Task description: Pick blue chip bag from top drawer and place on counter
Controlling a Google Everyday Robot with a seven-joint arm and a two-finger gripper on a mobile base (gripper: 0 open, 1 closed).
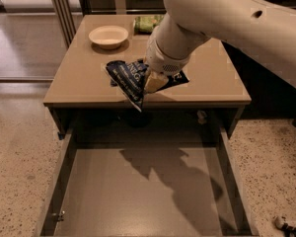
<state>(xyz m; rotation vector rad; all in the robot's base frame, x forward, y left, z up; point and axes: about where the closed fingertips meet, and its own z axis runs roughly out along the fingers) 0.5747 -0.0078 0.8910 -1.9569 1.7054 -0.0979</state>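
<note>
Camera view shows the cream two-finger gripper (155, 81) clamped on the crumpled navy foil blue chip bag (127, 78), which hangs just left of it over the smooth tan counter (84, 80), beyond the open grey top drawer (138, 196) below, seemingly ready for release.

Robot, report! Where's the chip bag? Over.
Gripper shut on blue chip bag, over counter front edge. Drawer open below. Bowl, green bag well behind.

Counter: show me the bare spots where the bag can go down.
Bare: the counter front-left, left of the small navy packet, and its right side beyond the arm. Crowded: back edge with bowl and green bag; middle front, where the gripper holds the blue chip bag.
</note>
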